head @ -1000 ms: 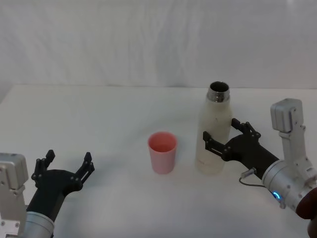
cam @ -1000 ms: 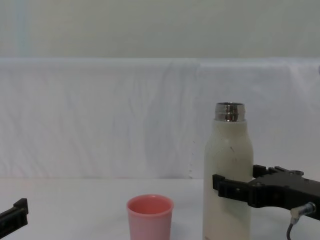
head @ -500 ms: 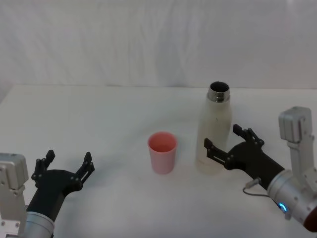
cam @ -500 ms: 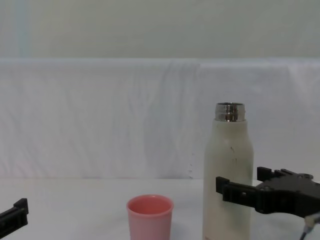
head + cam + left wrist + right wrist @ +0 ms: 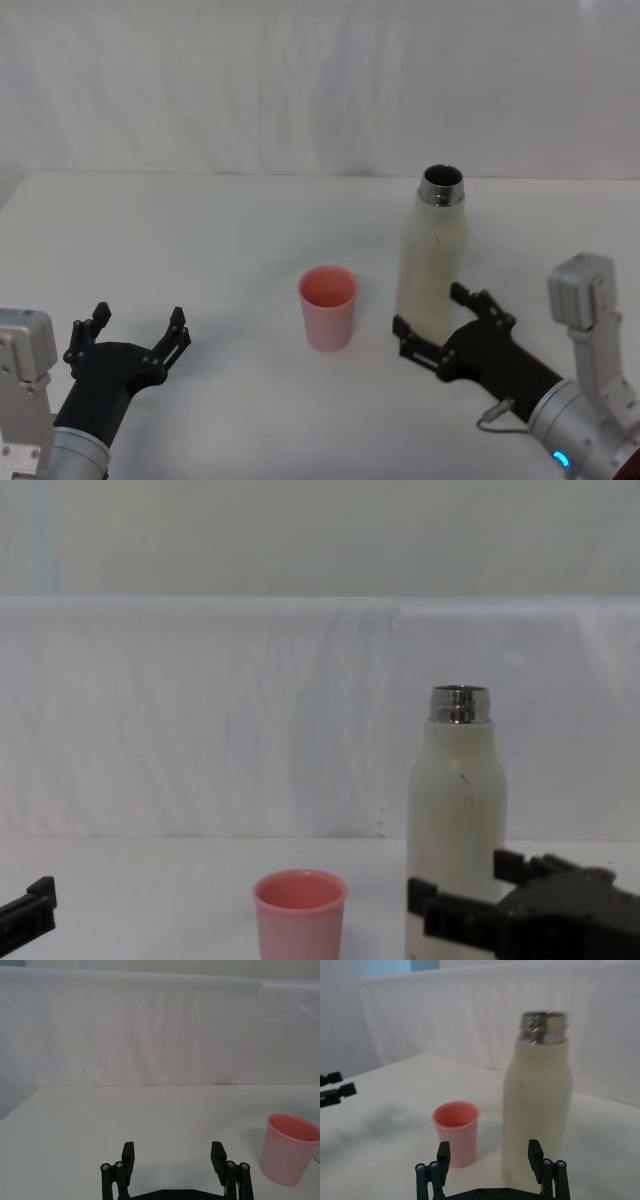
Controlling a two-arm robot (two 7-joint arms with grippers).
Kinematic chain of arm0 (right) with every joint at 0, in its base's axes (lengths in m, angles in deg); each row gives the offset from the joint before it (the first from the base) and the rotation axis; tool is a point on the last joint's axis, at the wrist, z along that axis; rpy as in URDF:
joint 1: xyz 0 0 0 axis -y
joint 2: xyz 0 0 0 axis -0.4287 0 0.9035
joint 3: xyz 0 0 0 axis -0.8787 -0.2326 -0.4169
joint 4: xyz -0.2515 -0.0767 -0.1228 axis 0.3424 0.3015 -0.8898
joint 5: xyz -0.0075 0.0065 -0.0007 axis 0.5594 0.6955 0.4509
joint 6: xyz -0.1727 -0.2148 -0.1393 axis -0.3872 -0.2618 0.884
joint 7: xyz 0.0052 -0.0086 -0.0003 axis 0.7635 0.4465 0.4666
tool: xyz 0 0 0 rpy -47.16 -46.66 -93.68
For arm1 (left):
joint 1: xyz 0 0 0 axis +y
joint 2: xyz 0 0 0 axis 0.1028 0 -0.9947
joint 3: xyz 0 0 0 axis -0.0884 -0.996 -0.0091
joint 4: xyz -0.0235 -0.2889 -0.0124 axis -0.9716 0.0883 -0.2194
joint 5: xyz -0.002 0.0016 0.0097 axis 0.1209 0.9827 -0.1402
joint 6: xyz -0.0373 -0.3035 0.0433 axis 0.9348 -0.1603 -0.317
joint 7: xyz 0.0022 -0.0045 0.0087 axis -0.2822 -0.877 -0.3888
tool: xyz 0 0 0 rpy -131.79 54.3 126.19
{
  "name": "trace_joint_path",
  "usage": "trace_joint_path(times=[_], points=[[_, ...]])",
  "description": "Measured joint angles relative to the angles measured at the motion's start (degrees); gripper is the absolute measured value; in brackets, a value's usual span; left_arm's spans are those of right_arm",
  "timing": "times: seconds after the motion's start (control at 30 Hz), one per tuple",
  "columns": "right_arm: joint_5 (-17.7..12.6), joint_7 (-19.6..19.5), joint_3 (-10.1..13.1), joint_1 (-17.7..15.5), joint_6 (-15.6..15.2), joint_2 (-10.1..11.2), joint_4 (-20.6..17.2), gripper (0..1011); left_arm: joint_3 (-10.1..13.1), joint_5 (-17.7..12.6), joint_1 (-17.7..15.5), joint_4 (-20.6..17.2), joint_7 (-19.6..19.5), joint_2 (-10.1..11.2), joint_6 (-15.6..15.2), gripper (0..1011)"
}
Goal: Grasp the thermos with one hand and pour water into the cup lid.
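Matte cream thermos (image 5: 432, 258), steel neck, upright

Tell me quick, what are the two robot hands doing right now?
Left gripper: jaws open, holding nothing, low beside the cup lid.
Right gripper: jaws open, empty, in front of the thermos.
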Motion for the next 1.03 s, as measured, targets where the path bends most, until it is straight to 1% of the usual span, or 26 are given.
trace_joint_path(times=[0.23,0.4,1.03], points=[[0.64,0.47,-2.11,0.41,0.96,-0.92,2.35,1001,0.0,0.0,0.0,0.0,0.0,0.0,0.0,1001],[0.4,0.81,-2.84,0.9,1.33,-1.77,3.58,1001,0.0,0.0,0.0,0.0,0.0,0.0,0.0,1001],[0.43,0.8,-2.74,0.81,1.33,-1.64,3.4,1001,0.0,0.0,0.0,0.0,0.0,0.0,0.0,1001]])
